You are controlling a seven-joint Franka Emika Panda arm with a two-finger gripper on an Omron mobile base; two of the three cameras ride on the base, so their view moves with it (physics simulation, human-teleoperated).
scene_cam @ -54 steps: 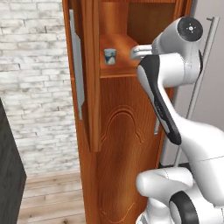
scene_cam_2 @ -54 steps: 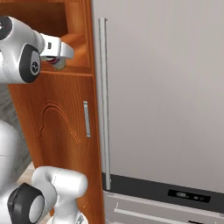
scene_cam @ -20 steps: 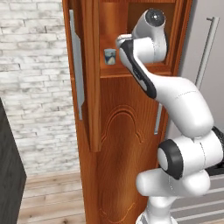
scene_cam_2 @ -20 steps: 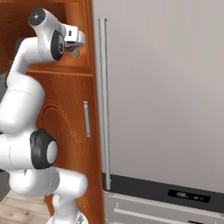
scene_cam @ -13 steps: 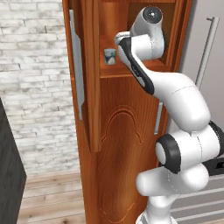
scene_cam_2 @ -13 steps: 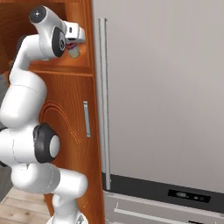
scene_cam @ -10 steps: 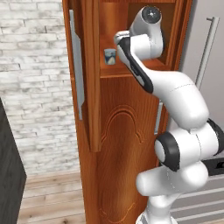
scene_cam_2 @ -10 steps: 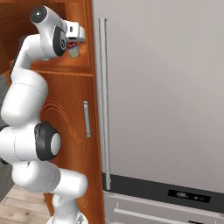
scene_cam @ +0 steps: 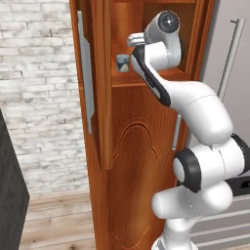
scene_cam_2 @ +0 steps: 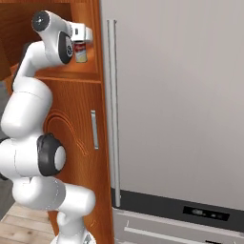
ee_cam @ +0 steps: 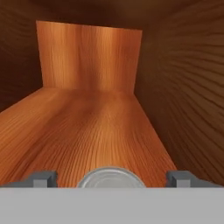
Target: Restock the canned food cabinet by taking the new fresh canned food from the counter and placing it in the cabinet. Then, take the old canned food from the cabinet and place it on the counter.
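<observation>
Standing on the shelf of the canned food cabinet (scene_cam: 146, 146), a red-labelled can (scene_cam_2: 81, 51) sits between the spread fingers of the gripper (ee_cam: 113, 178), apparently just delivered; the old canned food (scene_cam: 122, 63) waits nearby, not yet moved.

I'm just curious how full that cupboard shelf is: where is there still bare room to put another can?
Most of the shelf is bare wood: the whole stretch from the new can back to the rear panel, between the two side walls. The crowded spot is the front edge, where that can stands between the open jaws. A blue-and-white can stands near the front on the left.
</observation>
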